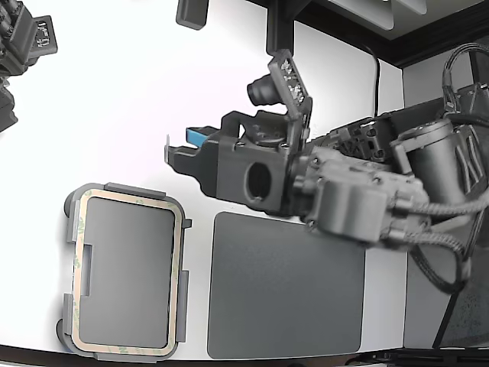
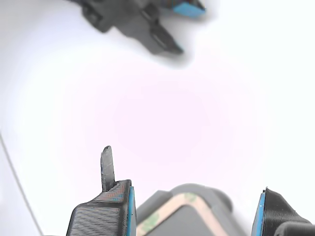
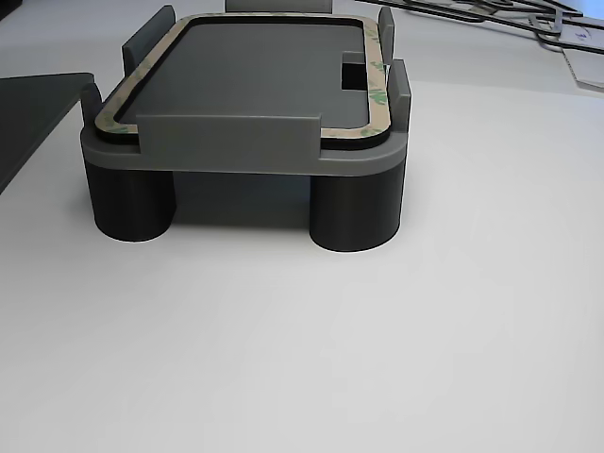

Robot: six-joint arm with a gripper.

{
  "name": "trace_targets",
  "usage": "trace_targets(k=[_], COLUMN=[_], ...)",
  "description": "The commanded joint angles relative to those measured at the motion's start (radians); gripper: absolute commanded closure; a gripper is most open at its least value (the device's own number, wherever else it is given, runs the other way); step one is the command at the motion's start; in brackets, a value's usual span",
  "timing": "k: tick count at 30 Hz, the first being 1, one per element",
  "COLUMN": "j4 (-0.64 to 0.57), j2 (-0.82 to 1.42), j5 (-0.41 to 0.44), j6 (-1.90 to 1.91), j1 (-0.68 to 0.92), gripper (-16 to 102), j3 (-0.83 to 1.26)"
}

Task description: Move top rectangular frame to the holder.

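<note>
Other view, close-up: bare white tabletop [image 3: 377, 359] in front, then the holder [image 3: 226, 151], a light grey plate on dark round legs w/ raised tabs along its edges. The top rectangular frame [image 3: 142, 80] lies flat on the plate inside those tabs, beige-tan w/ green mottling, its open centre showing the dark grey plate surface. A stepped notch cuts in on the long side at this view's right. Edge of the dark grey mat [image 3: 33, 109] shows just beside the holder on this view's left.

Wrist view: two dark fingers [image 2: 106, 209] w/ blue pads sit nearest the lens, set well apart, nothing between them; a thin upright tab sticks up from one. Past them a rounded corner of the holder [image 2: 216, 199] and a curve of the frame [image 2: 162, 214], blurred. Beyond that plain white tabletop, then a second arm's dark gripper [image 2: 147, 24] w/ blue pad, out of focus.

Exterior view: the pincer [image 1: 177, 154] hangs over bare tabletop [image 1: 114, 99], jaws wide and empty, above and apart from the holder [image 1: 126, 269]. Frame [image 1: 180, 267] rests on the holder at the exterior view's lower left; the mat [image 1: 286, 287] lies flat just beside it toward the exterior view's right, not touching. The arm [image 1: 359, 191] w/ its cables reaches in from the exterior view's right. The second gripper [image 1: 30, 42] sits at the far upper left corner.
</note>
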Motion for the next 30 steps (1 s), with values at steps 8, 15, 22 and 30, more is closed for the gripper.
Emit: trace_targets(k=[8, 15, 22, 30], j4=[0.006, -0.103, -0.095, -0.091], j2=[0.491, 0.744, 0.945, 0.957], j5=[-0.293, -0.370, -0.425, -0.411], j6=[-0.799, -0.966, -0.997, -0.960], j1=[-0.290, -0.387, -0.403, -0.463], gripper=[-14, -14, -14, -14], j3=[0.288, 0.591, 0.796, 0.810])
